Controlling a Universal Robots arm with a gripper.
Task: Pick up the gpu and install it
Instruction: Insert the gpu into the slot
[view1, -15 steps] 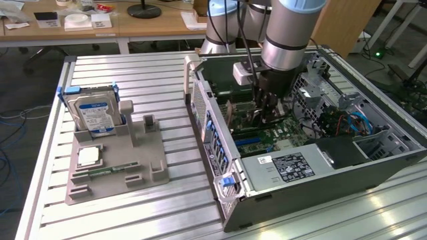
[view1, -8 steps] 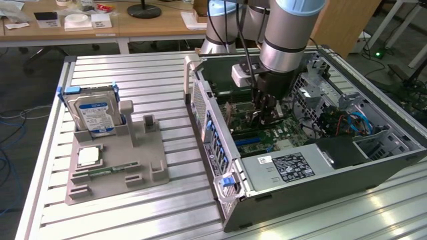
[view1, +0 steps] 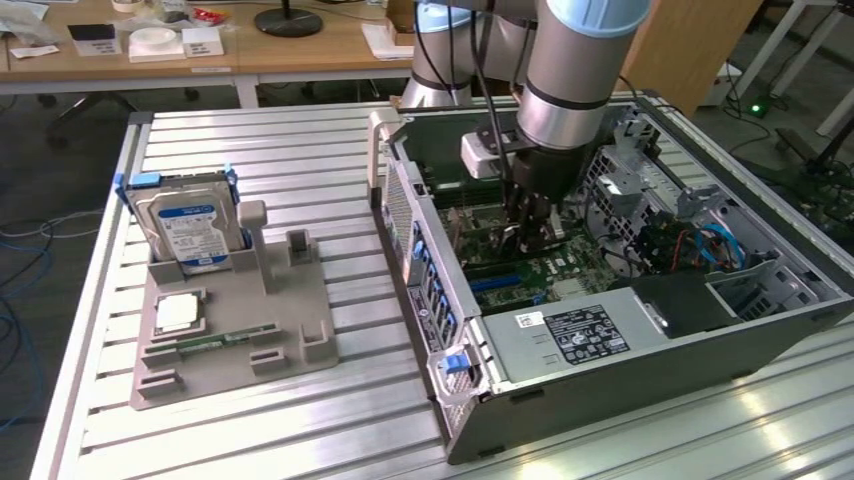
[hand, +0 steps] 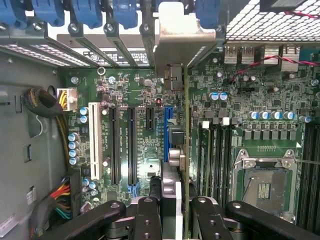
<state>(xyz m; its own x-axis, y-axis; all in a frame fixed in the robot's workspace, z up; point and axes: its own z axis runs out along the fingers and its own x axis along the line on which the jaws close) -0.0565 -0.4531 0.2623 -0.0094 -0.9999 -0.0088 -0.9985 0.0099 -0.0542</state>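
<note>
The gpu (hand: 186, 125) (seen edge-on, lower edge hidden) sits clamped in the gripper (hand: 184, 212).

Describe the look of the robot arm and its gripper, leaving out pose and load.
The arm is a thick silver-grey cylinder with a pale blue joint cap at its top. Black cables run alongside it. A small white box is mounted at the wrist, above a dark gripper body. The gripper is black, its linkage bars dotted with round screw heads and its fingers narrow.
</note>
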